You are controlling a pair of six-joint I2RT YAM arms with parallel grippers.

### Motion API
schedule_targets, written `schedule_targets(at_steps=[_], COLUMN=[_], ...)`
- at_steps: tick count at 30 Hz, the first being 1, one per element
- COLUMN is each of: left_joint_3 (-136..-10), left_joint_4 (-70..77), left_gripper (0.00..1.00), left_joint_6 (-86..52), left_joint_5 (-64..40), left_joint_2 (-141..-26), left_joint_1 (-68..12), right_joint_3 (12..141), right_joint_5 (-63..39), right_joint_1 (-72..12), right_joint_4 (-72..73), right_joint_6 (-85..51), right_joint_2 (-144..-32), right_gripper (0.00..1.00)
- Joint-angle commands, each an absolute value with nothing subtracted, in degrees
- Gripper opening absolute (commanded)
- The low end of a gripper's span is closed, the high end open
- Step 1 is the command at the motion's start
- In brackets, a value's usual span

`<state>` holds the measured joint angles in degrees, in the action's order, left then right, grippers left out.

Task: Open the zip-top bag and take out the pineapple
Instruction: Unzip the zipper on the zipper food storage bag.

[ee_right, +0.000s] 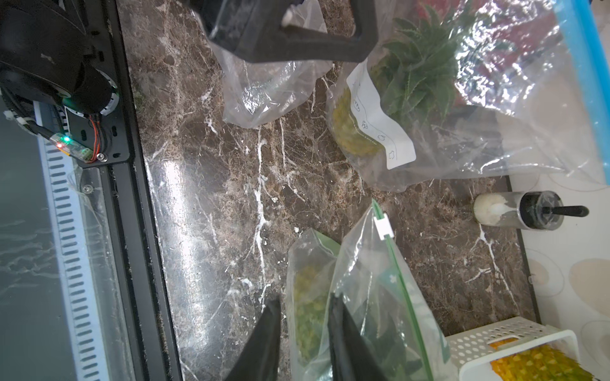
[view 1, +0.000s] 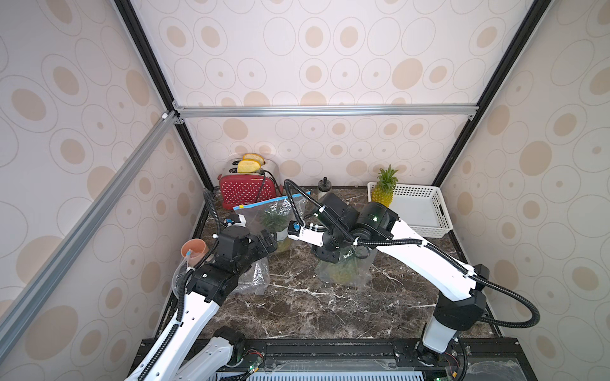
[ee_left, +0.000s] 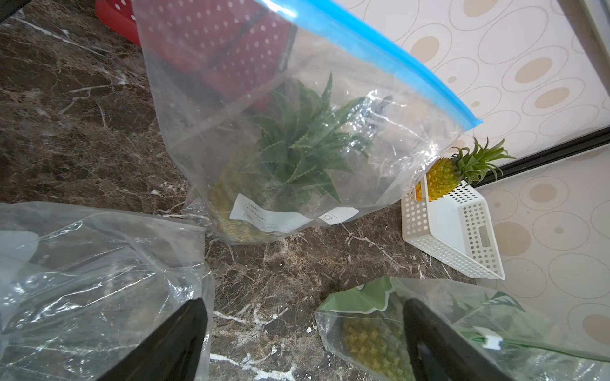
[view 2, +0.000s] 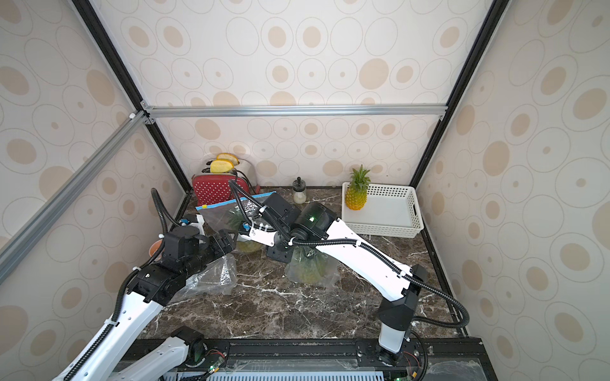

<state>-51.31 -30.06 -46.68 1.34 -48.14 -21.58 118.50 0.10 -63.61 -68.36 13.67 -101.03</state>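
Note:
A clear zip-top bag (ee_right: 369, 297) with a green zip and a white slider (ee_right: 383, 226) stands mid-table, with a pineapple (ee_right: 307, 297) inside it. My right gripper (ee_right: 305, 316) points down at its top, its jaws narrow and astride one wall of the bag, with a gap still showing. In both top views this bag (view 1: 346, 273) (view 2: 310, 270) sits under the right wrist. My left gripper (ee_left: 303, 346) is wide open well above the table and holds nothing. A larger blue-zipped bag (ee_left: 297, 132) behind holds another pineapple (ee_left: 297, 155).
An empty crumpled bag (view 1: 254, 277) lies under the left arm. At the back right a white basket (view 1: 422, 211) holds a loose pineapple (view 1: 384, 189). A red toaster (view 1: 246, 193), a small jar (view 1: 324, 189) and a terracotta cup (view 1: 194, 250) stand along the back and left.

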Motion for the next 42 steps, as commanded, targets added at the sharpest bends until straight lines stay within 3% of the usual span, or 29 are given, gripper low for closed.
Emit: schedule_targets(at_steps=[1,20,25,36,42], left_joint_3=[-51.3,-50.7,-50.5,-50.6,-50.4], left_joint_4=[-28.6,-28.7,-28.6,-28.7,-28.8], left_gripper=[0.94,0.95,0.95,0.96,0.95], left_joint_6=[-47.1,-46.3,-46.4,-46.2,-46.1], left_joint_5=[1.5,2.4,2.5,2.5,2.7], left_joint_2=[-46.9,-47.6,-47.5,-47.7,-47.9], left_joint_1=[-21.9,-21.9,-21.9,-21.9,-21.9], right_joint_3=[118.1,123.0,123.7,124.9,125.2], right_joint_5=[0.4,0.2,0.3,-0.1,-1.0], right_joint_1=[-62.3,-59.0,-58.9,-57.9,-57.5], right_joint_4=[-66.7,-64.9,-64.6,-64.8,-64.6], right_joint_6=[18.0,21.2,21.7,21.8,21.6], right_joint_2=[-102.6,-108.3,-108.4,-109.8,-110.6], right_gripper=[0.27,0.23,0.29,0.30,0.26])
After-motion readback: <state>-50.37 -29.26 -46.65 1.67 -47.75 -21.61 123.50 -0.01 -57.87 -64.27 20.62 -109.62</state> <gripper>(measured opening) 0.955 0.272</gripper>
